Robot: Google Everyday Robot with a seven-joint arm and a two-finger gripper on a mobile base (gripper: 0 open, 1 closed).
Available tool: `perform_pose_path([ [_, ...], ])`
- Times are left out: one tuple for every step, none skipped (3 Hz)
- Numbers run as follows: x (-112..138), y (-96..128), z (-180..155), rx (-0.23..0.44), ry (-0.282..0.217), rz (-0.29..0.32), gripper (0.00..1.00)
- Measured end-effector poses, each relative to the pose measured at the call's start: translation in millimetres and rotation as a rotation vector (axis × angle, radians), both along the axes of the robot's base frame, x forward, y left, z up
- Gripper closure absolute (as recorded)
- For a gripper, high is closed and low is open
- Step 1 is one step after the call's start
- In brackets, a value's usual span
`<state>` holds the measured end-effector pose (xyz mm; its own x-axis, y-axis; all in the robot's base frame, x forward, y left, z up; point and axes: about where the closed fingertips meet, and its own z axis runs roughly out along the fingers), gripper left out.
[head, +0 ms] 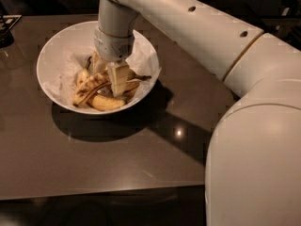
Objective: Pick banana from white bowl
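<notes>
The white bowl (48, 55) stands on the dark table at the upper left, lined with crumpled white paper. Several bananas lie in its near half. The long brown-speckled banana (89, 89) with a dark lengthwise streak lies slantwise on top, its right part hidden behind the gripper. A shorter, cleaner yellow banana (106, 103) lies in front of it. My gripper (109, 76) points straight down into the bowl and sits low among the bananas, at the speckled one's right end.
The dark brown table (94, 159) runs forward to its front edge near the bottom. A dark object (5, 32) sits at the far left edge. My white arm (254, 140) fills the right side and reaches over the bowl.
</notes>
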<state>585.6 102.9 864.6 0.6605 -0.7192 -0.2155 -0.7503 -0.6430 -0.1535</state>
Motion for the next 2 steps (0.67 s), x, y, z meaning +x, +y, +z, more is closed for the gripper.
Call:
perform_pose_path([
  [-0.1,0.2,-1.2,0.000,0.003,0.000,0.65],
  [-0.1,0.2,-1.2,0.000,0.003,0.000,0.88],
])
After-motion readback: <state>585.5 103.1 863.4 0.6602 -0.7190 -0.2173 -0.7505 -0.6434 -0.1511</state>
